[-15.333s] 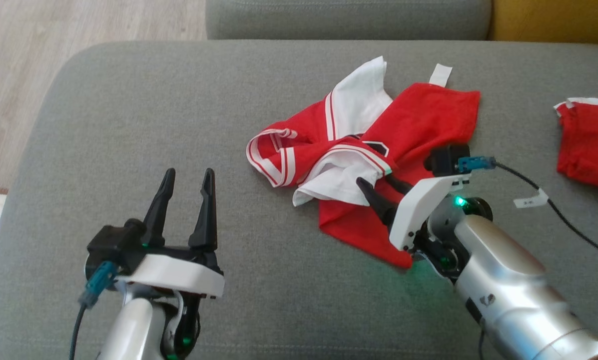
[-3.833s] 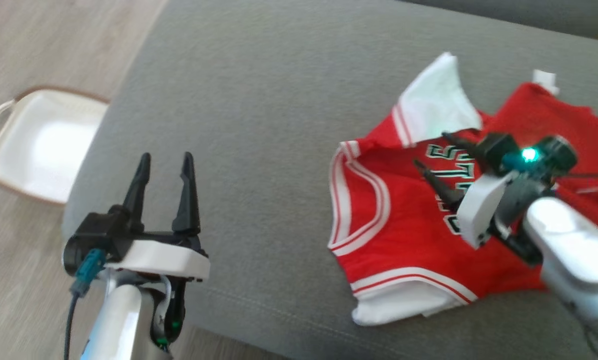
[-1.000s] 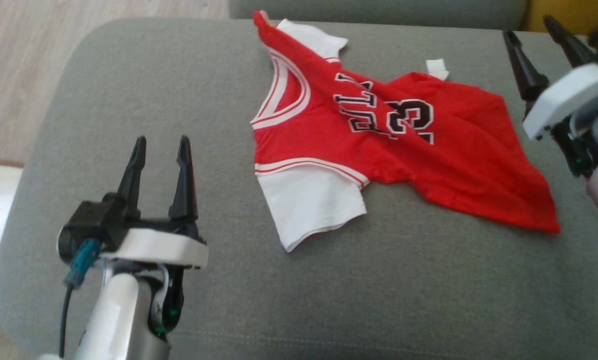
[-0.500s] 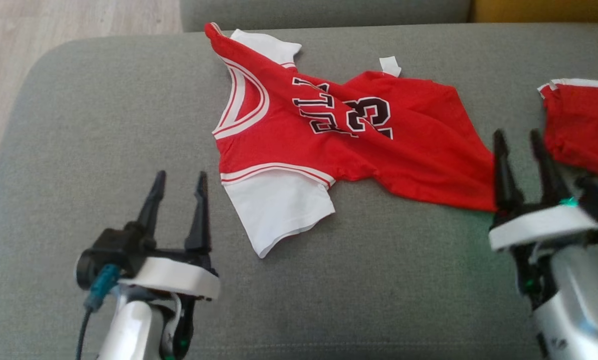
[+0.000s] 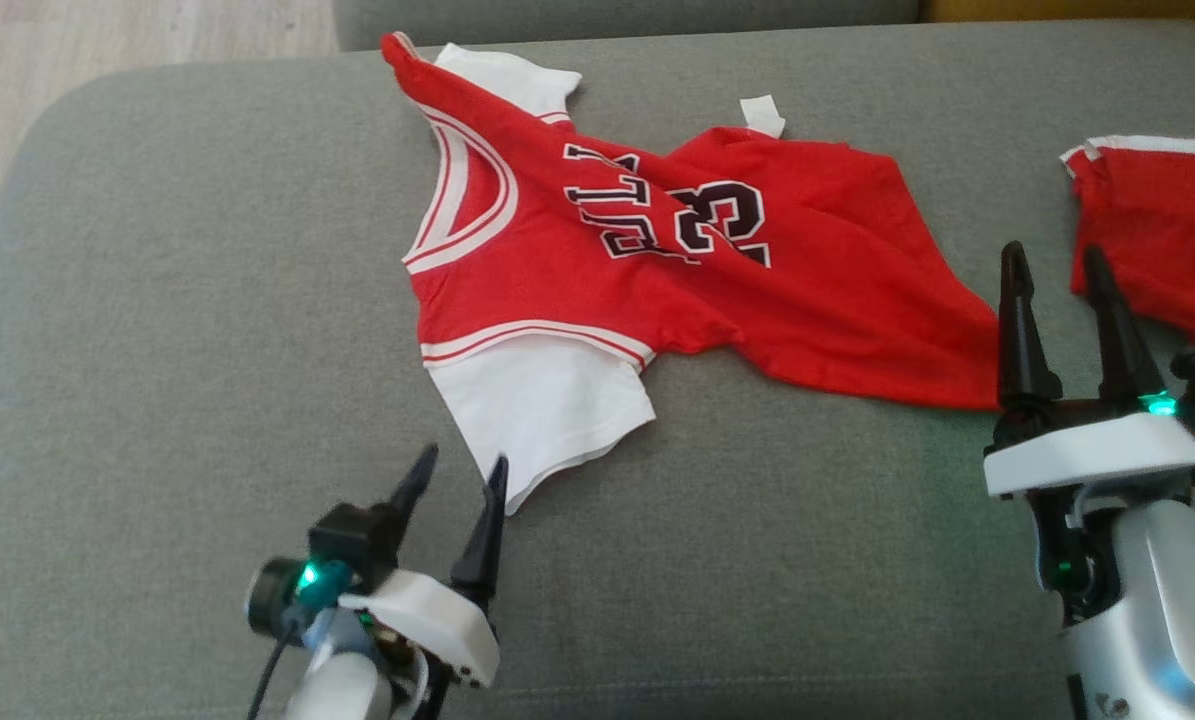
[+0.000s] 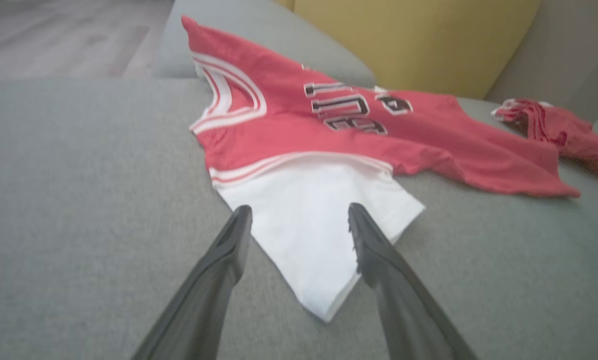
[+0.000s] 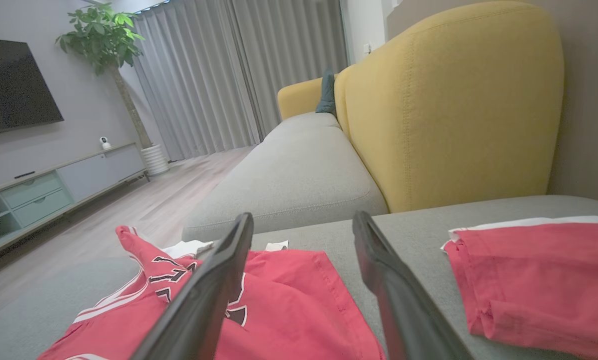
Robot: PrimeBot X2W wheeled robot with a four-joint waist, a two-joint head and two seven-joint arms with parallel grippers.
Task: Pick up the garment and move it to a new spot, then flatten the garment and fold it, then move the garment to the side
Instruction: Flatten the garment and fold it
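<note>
The garment [image 5: 657, 290] is a red jersey with white sleeves and a dark printed number. It lies spread and twisted on the grey sofa seat [image 5: 157, 300]. My left gripper [image 5: 463, 462] stands open at the near corner of the white sleeve [image 5: 542, 410]. In the left wrist view the garment [image 6: 329, 145] lies ahead, and the sleeve's tip [image 6: 319, 280] sits between the fingers of the left gripper [image 6: 299, 210]. My right gripper [image 5: 1052, 255] is open and empty beside the jersey's red hem corner. The right wrist view has the right gripper [image 7: 304, 216] above the garment [image 7: 288, 300].
A second red piece with white trim [image 5: 1157, 230] lies at the seat's right edge, close to my right fingers, and is also seen as a red piece [image 7: 539, 275] on the right. A yellow backrest [image 7: 454, 110] rises behind. Wooden floor [image 5: 107, 30] lies past the seat's left side.
My left gripper has moved right and tilted in toward the white sleeve's near corner. The right gripper is now by the red hem. The garment lies as before.
</note>
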